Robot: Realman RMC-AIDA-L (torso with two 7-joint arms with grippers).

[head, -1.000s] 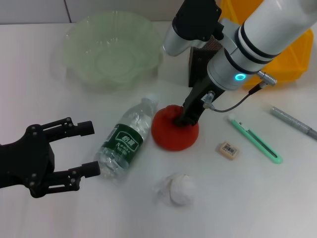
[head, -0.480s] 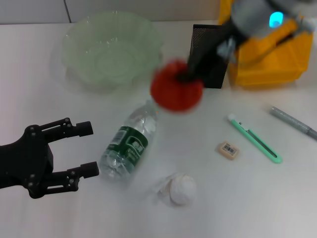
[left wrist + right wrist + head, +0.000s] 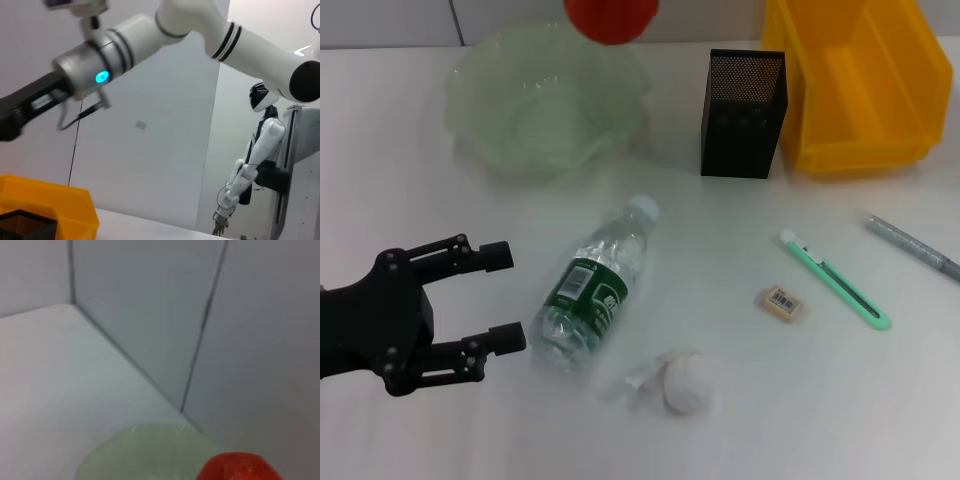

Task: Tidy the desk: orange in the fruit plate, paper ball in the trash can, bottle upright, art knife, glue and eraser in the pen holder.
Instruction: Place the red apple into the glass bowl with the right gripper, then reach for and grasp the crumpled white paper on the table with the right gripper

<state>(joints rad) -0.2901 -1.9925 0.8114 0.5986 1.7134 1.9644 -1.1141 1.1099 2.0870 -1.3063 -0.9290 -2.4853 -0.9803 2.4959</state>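
While the orange (image 3: 611,17) hangs at the fruit plate's (image 3: 546,102) one o'clock rim, the left gripper (image 3: 485,305) sits spread; the right gripper's claw is closed on the orange.

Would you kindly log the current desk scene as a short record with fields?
orange: raised at the far edge of the head view, above the fruit plate's back rim
fruit plate: far left, nothing in it
bottle: lying on its side, cap toward the plate
paper ball: on the table, near edge
pen holder: upright beside the yellow bin
art knife: flat, right of centre
eraser: beside the knife
left gripper: open, left of the bottle
right gripper: closed on the orange
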